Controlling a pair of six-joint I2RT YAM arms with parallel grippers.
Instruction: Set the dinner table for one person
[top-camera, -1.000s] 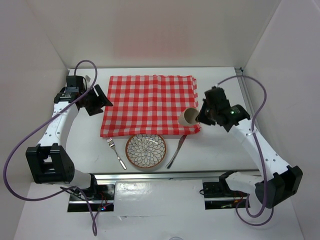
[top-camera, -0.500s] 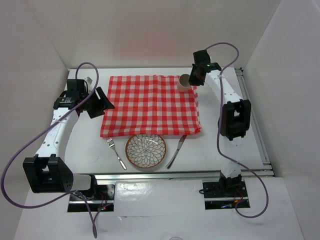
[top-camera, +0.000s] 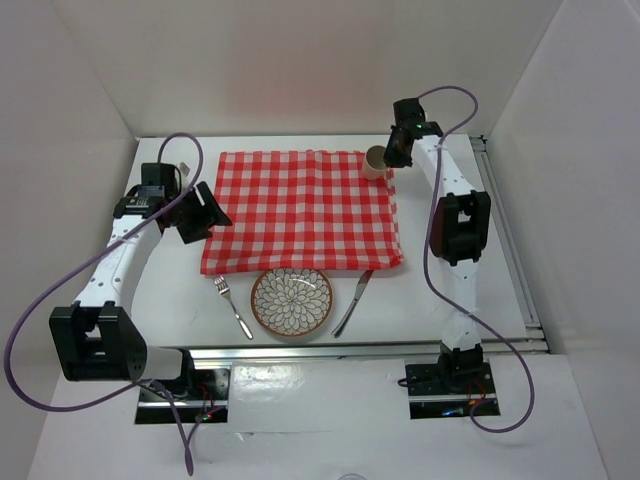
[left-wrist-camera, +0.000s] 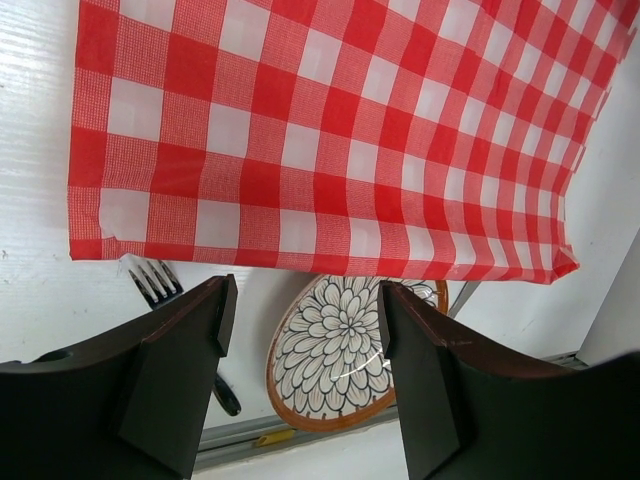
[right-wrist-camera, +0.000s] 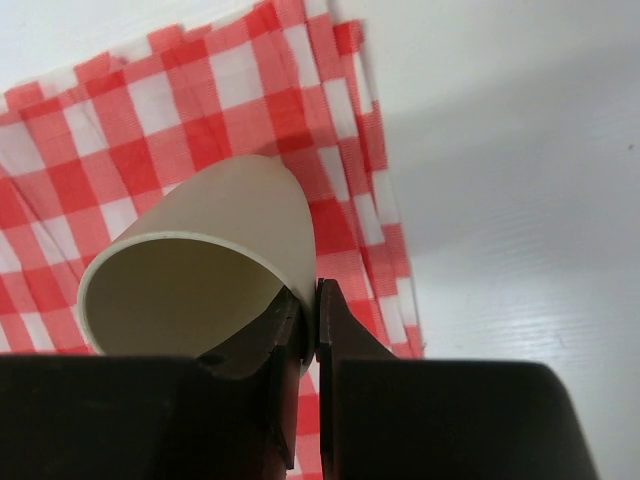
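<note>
My right gripper (top-camera: 390, 157) is shut on the rim of a beige cup (top-camera: 375, 161), one finger inside and one outside, holding it on the far right corner of the red-and-white checked cloth (top-camera: 300, 210); the right wrist view shows the cup (right-wrist-camera: 210, 260) upright on the cloth. My left gripper (top-camera: 205, 210) is open and empty at the cloth's left edge. A flower-patterned plate (top-camera: 291, 300) lies on the white dinner table (top-camera: 450, 290) below the cloth, with a fork (top-camera: 231, 305) to its left and a knife (top-camera: 352, 302) to its right. The plate (left-wrist-camera: 345, 350) and fork (left-wrist-camera: 150, 280) also show in the left wrist view.
A silver rail (top-camera: 370, 348) runs along the table's near edge. White walls enclose the table at the back and both sides. Purple cables loop beside each arm.
My right gripper carried the cup from the cloth's near right corner up to the far right corner, then shifted slightly right. My left arm moved only a little.
</note>
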